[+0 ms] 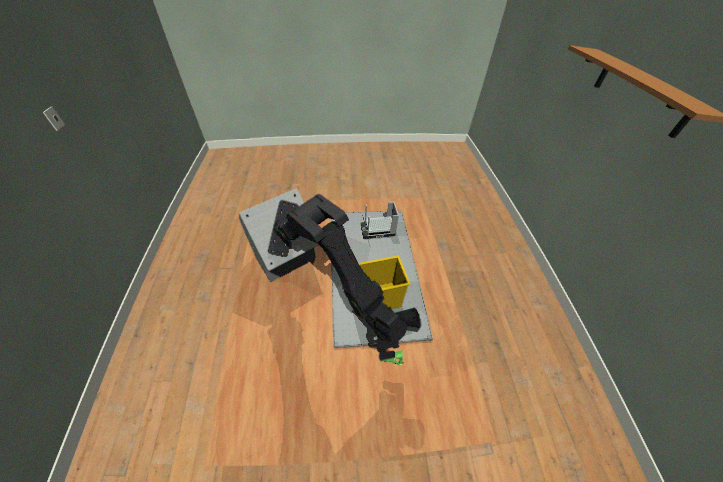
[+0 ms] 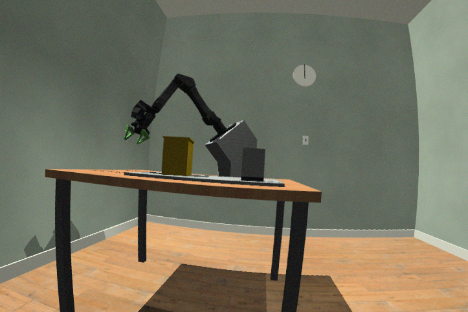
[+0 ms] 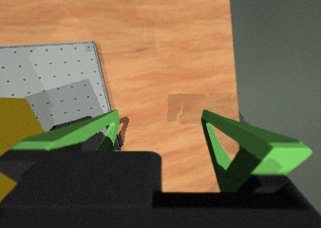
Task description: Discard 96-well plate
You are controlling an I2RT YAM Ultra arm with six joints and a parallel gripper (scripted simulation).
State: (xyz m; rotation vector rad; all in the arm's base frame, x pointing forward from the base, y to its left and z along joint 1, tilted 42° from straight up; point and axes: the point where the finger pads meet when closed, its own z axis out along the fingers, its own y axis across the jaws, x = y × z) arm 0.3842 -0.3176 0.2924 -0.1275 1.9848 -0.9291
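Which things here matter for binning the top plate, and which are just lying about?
For the job:
- stack rack K1 holding the plates
- yellow bin W1
- open, empty claw
- grey perforated mat

Just about:
- wall shelf
- wall clock
- wall switch
- table
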